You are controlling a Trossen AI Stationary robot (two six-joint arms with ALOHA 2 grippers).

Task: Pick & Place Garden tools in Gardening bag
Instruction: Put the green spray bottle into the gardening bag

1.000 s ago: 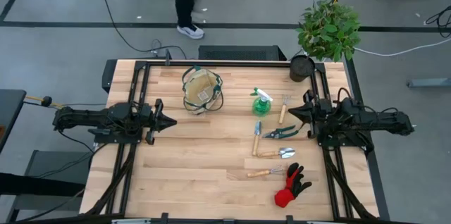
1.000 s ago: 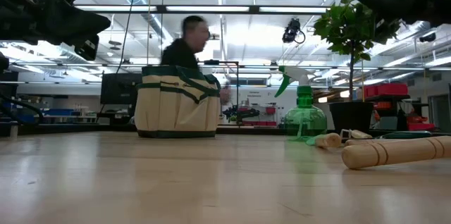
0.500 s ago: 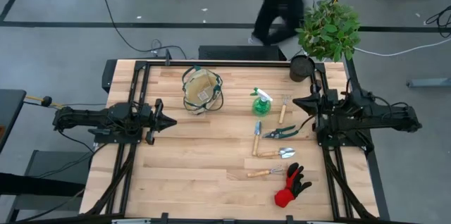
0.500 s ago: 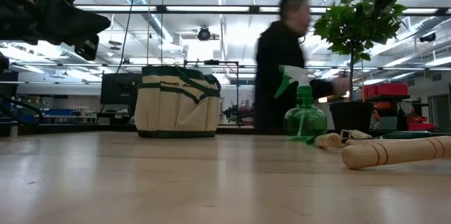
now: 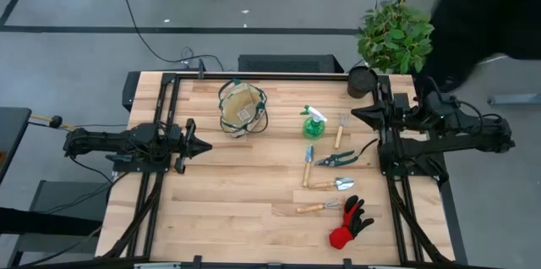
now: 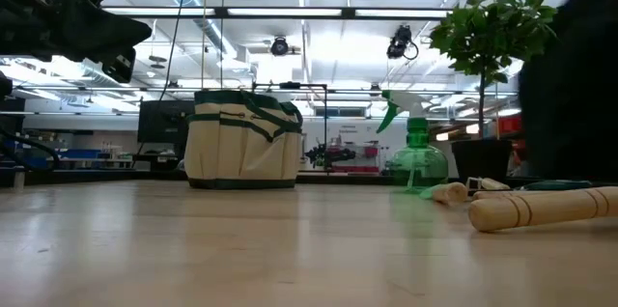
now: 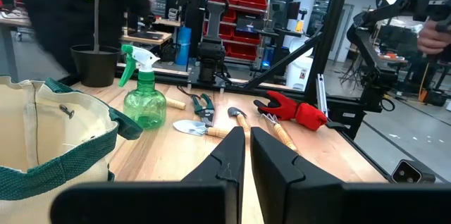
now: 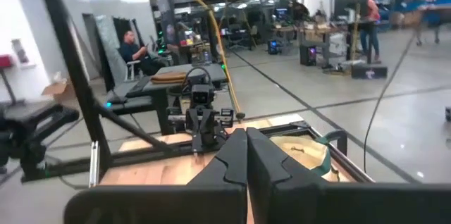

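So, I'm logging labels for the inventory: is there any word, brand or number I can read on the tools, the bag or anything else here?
None can be read.
Gardening bag: a small pale patch on its inside, too small to read.
Green spray bottle: no label shows.
Red bins on the shelving behind the table: any marks are too blurred to read.
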